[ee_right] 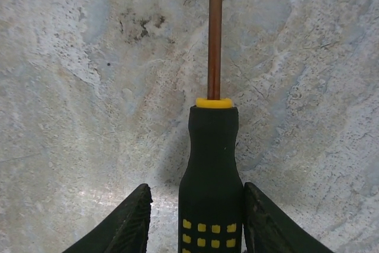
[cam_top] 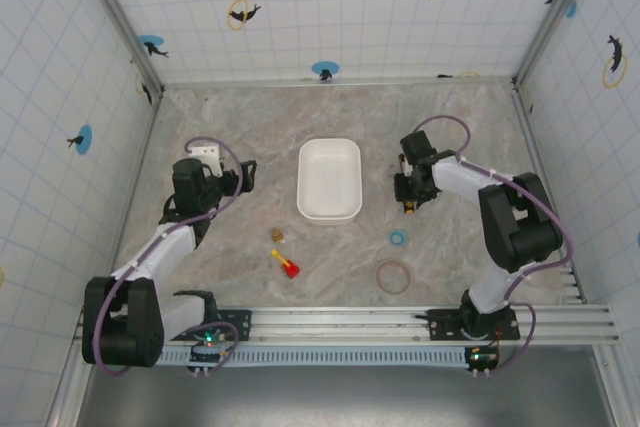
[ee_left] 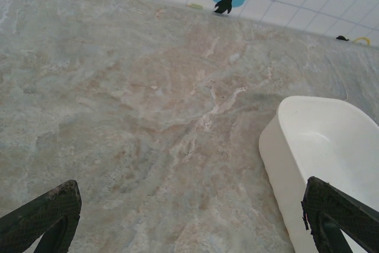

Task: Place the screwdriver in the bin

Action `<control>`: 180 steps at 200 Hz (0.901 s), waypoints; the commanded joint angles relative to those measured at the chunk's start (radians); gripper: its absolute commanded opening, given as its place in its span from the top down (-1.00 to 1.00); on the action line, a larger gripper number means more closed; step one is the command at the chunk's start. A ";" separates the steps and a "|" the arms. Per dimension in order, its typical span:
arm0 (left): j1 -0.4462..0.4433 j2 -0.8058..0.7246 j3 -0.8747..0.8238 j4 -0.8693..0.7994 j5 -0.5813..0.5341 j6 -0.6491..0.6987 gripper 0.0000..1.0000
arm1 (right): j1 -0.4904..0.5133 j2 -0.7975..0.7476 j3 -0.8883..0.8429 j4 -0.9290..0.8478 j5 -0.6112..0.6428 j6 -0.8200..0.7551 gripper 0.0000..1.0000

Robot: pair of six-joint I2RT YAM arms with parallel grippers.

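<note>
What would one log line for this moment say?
right hand: straddling screwdriver handle, gap on one side | left hand: open, beside bin | bin: empty | screwdriver: not yet in bin

Bare table [cam_top: 380, 182] separates the bin [cam_top: 329, 180] from the right end effector [cam_top: 408, 205]; the bin's top stands open.

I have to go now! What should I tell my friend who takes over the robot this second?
Left tool: open, empty, above the table left of the bin.
Right tool: open, straddling the screwdriver handle, right of the bin; a gap shows on one side.
Done: right tool is lined up on the handle.
To do: close, lift, carry to the bin, let go. The screwdriver is not yet in the bin.
</note>
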 commanded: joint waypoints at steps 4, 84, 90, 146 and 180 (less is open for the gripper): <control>-0.009 -0.008 -0.005 -0.005 0.014 -0.011 -0.95 | 0.005 0.018 0.007 -0.025 0.006 -0.004 0.13; -0.011 -0.019 -0.016 -0.013 0.006 -0.007 -0.95 | -0.002 0.049 0.013 -0.039 0.011 -0.003 0.72; -0.011 -0.019 -0.016 -0.014 0.005 -0.007 -0.95 | -0.004 0.046 0.013 -0.038 0.007 -0.001 0.78; -0.011 -0.022 -0.016 -0.013 0.003 -0.003 -0.95 | -0.037 -0.109 0.049 0.052 -0.163 0.109 1.00; -0.011 -0.022 -0.014 -0.015 -0.002 0.000 -0.95 | -0.014 -0.221 0.117 0.186 -0.226 0.261 1.00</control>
